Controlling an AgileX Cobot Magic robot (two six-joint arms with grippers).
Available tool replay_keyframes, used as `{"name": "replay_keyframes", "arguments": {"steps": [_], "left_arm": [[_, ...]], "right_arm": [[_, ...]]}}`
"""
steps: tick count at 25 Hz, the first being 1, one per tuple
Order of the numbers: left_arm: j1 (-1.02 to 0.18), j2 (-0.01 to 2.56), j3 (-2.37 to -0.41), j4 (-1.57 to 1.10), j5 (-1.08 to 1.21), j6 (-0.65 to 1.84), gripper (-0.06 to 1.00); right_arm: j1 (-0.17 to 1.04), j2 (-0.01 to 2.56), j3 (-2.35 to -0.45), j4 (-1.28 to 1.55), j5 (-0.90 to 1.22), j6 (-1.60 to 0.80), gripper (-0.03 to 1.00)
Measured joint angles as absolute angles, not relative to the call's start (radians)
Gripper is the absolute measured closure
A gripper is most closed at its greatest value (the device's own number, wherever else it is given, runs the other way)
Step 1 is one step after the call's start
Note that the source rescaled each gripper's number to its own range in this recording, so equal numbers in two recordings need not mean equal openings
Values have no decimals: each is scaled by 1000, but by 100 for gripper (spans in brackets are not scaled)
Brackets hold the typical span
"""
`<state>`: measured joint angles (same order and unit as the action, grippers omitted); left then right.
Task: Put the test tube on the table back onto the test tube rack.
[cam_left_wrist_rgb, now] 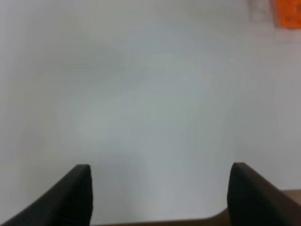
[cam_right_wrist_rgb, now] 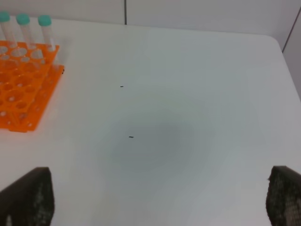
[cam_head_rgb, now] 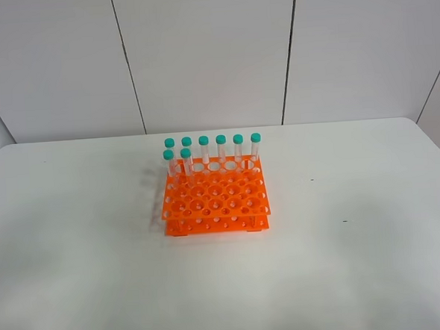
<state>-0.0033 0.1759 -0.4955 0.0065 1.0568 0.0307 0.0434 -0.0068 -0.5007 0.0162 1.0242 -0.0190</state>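
The orange test tube rack [cam_head_rgb: 215, 199] stands at the middle of the white table [cam_head_rgb: 361, 268]. Several clear tubes with teal caps [cam_head_rgb: 221, 148] stand upright along its back rows. I see no test tube lying on the table in any view. Neither arm shows in the exterior high view. My left gripper [cam_left_wrist_rgb: 160, 188] is open and empty over bare table, with a corner of the rack [cam_left_wrist_rgb: 288, 14] far from it. My right gripper [cam_right_wrist_rgb: 160, 197] is open and empty, well away from the rack [cam_right_wrist_rgb: 23, 89], where three capped tubes [cam_right_wrist_rgb: 44, 29] show.
A grey-white panelled wall [cam_head_rgb: 206, 54] rises behind the table. Two small dark specks [cam_right_wrist_rgb: 130, 137] mark the tabletop to the right of the rack. The table's far right corner [cam_right_wrist_rgb: 275, 40] is rounded.
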Motion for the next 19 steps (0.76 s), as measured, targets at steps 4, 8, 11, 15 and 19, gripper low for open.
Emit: {"name": "replay_keyframes", "arguments": {"steps": [4,8,11,15,19], "left_arm": [[-3,55,-496,7,1057,31,-6],[-3,-2,-496,7,1058,23,-6],[-3,-2,-496,5,1058,19,-6],[-3,-2,-496,0,1058,19,-6],[-3,-2,-496,0,1058,19,-6]], "right_arm": [[43,-7,-501,16,1024,-19,-3],[43,-7,-501,17,1024,-19,-3],[43,-7,-501,17,1024,-19,-3],[43,-7,-501,17,1024,-19,-3],[43,-7,-501,17,1024,-19,-3]]}}
